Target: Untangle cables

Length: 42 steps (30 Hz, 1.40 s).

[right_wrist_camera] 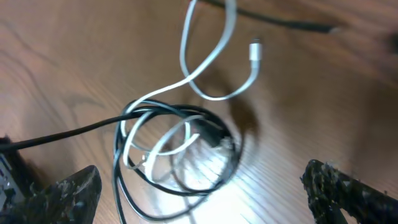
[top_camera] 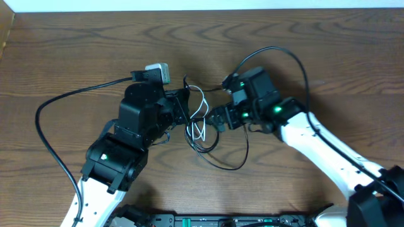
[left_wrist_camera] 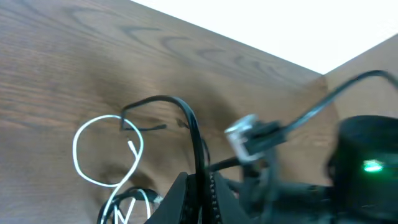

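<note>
At the bottom edge of the left wrist view, the left gripper point(left_wrist_camera: 199, 186) is clenched on a black cable point(left_wrist_camera: 194, 134) arching up from its fingers. The right gripper point(right_wrist_camera: 200, 174) is released, its fingers wide at the lower corners of its own view. Below it lies the tangle: a white cable point(right_wrist_camera: 182, 55) looped through black coils point(right_wrist_camera: 117, 168), mid-frame on the table point(top_camera: 63, 50). An arm's thick wire point(top_camera: 39, 116) arcs at left.

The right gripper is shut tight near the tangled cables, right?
No. The right gripper is open, not shut: the right wrist view shows its fingers spread wide, near the tangled cables.
</note>
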Motion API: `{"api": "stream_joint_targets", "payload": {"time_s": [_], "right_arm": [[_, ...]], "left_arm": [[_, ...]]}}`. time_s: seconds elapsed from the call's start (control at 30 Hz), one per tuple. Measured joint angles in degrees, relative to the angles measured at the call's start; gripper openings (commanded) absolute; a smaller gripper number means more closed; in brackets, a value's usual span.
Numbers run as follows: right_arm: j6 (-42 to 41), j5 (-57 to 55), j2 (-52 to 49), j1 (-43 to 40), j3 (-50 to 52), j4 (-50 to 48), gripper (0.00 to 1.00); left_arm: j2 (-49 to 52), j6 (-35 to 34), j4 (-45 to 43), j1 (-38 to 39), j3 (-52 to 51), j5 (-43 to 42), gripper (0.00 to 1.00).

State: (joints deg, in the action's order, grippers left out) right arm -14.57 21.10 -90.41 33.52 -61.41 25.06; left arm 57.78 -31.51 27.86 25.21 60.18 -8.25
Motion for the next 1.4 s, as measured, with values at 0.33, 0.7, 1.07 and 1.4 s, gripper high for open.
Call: {"api": "stream_joint_targets", "payload": {"time_s": [0.33, 0.7, 1.07, 1.4], "right_arm": [[-1.9, -0.1, -8.9, 5.6, 0.1, -6.6, 0.99], [-2.2, -0.1, -15.6, 5.8, 0.2, -11.4, 0.99], [-3.3, -4.9, -15.6, 5.6, 0.3, -8.7, 0.01], [-4.4, -7.4, -5.3, -1.6, 0.9, -1.4, 0.01]], "left_arm": [[0.0, -0.2, -0.2, 0.0, 0.0, -1.6, 0.08], [-3.6, -0.2, -0.2, 0.0, 0.0, -2.0, 0.08], [-4.4, -0.2, -0.2, 0.0, 0.0, -0.7, 0.08], [-3.9, 1.4, 2.2, 0.0, 0.1, 5.1, 0.08]]}}
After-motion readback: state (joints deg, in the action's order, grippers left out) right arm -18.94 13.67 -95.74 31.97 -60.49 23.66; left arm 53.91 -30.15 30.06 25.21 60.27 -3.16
